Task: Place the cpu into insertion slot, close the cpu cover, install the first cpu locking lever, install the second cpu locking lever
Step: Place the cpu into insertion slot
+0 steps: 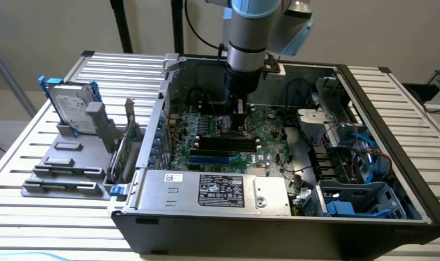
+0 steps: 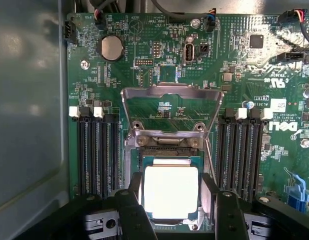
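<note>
The cpu [image 2: 170, 192], silvery face up, lies in or just over the insertion slot [image 2: 132, 159], a dark square recess with a metal rim on the green motherboard [image 2: 144, 45]. My gripper [image 2: 171, 184] has one black finger against each of two opposite sides of the chip, shut on it. The cpu cover [image 2: 170, 91], a thin silvery frame, stands swung up and open beyond the slot. A thin locking lever [image 2: 210, 156] stands raised beside the slot. In the exterior view, my gripper [image 1: 239, 126] reaches straight down into the open computer case [image 1: 365, 98] over the motherboard [image 1: 267, 122].
Long black memory slots [image 2: 97, 155] [image 2: 239, 155] flank the slot on both sides. A power supply [image 1: 213, 190] fills the case's near side, and blue cables and a drive cage [image 1: 358, 198] sit at the exterior view's right. A hard drive [image 1: 71, 106] stands outside on a grey rack.
</note>
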Robot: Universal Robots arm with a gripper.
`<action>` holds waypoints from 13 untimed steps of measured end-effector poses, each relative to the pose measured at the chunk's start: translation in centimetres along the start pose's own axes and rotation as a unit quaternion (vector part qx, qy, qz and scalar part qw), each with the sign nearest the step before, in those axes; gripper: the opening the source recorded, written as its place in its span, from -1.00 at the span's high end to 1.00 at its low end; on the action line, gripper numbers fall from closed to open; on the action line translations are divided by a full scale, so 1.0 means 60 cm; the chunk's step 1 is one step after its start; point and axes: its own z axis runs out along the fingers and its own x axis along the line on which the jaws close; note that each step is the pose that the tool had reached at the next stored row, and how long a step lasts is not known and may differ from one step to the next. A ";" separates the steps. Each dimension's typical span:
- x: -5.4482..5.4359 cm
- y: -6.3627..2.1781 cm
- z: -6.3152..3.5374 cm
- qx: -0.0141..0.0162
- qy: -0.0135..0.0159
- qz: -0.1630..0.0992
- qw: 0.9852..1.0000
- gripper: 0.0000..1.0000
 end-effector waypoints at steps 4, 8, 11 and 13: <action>0.001 0.000 0.006 0.000 0.000 0.000 1.000 -0.09; 0.001 0.000 0.012 0.000 0.000 0.000 1.000 -0.09; 0.001 0.000 0.015 0.000 0.000 0.000 1.000 -0.09; 0.001 0.000 0.018 0.000 0.000 0.000 1.000 -0.09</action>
